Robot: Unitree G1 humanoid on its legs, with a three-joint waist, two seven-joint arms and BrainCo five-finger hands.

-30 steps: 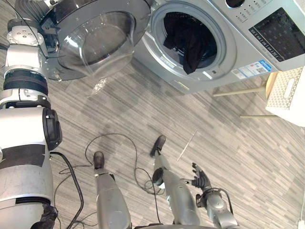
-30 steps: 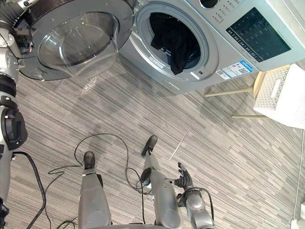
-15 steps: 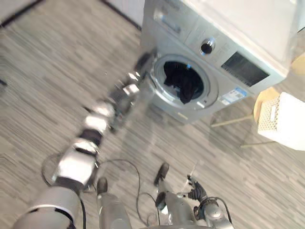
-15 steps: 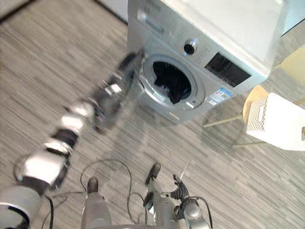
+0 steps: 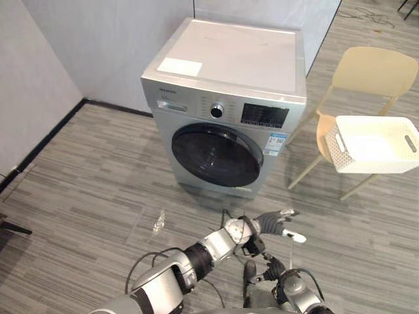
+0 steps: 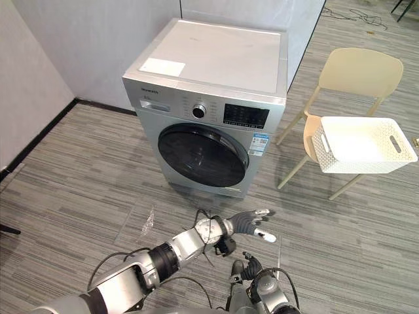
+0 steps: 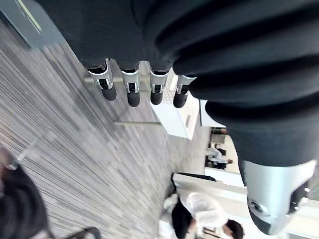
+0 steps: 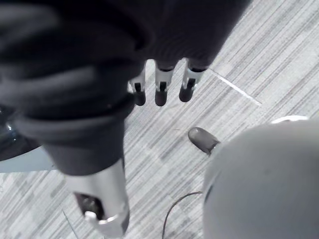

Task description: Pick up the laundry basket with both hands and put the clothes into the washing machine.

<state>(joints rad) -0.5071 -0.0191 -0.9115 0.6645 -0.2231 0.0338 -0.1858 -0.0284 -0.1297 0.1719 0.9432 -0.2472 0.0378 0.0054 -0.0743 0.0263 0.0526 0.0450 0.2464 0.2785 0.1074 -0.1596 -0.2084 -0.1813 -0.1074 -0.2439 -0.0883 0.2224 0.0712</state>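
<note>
The silver washing machine (image 5: 226, 98) stands against the grey wall, its round dark door (image 5: 217, 154) shut. A white laundry basket (image 5: 373, 144) rests on the seat of a beige chair (image 5: 370, 72) to the machine's right, its inside showing bare white. My left hand (image 5: 272, 222) reaches out low over the floor in front of the machine, open, fingers (image 7: 132, 89) straight and holding nothing. My right hand (image 5: 275, 268) hangs low close to my body, open too, with its fingers (image 8: 159, 89) relaxed above the floor.
A small scrap of clear plastic (image 5: 158, 222) lies on the grey plank floor left of the machine's front. Walls with a black skirting close off the left and back. In the left wrist view a person in white (image 7: 199, 214) shows far off.
The camera has swung up and back, so the whole machine shows. The door, open on dark clothes a second ago, is shut. My left arm has left the door.
</note>
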